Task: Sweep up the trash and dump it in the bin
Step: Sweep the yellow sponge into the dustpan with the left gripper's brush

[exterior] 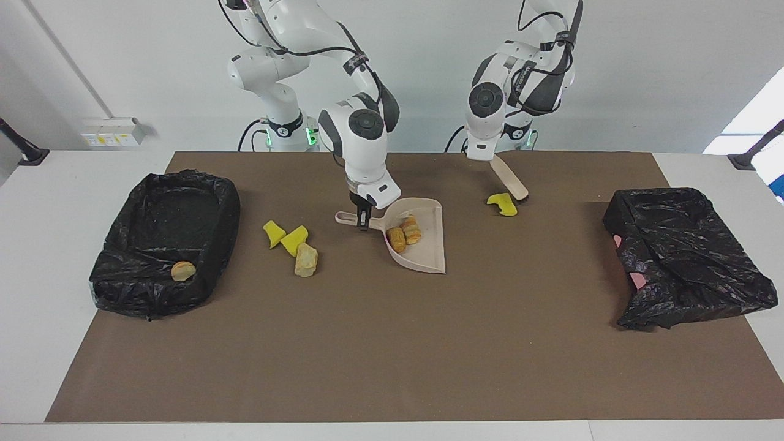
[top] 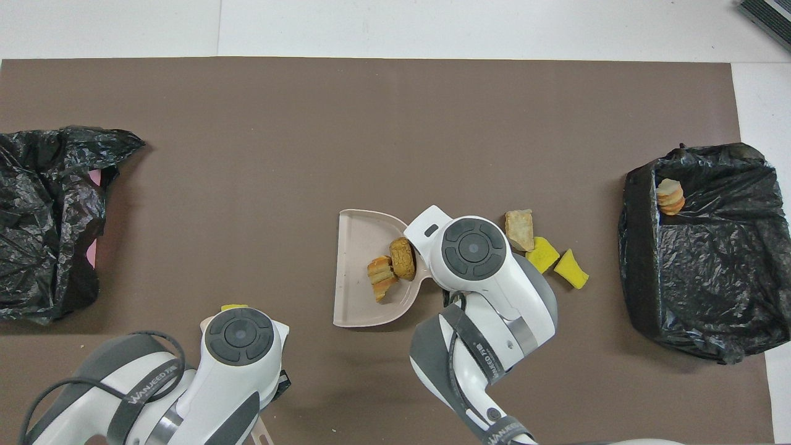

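The dustpan (exterior: 416,236), carrying two bread pieces (exterior: 404,234), is being gripped by the right gripper (exterior: 364,217); the brush (exterior: 508,179) is being clenched by the left gripper (exterior: 484,157) beside a yellow chunk (exterior: 503,204).

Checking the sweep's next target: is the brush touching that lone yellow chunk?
Cannot tell. In the facing view the brush tip sits right by the yellow chunk, with no plain gap or contact; overhead, the left arm hides it.
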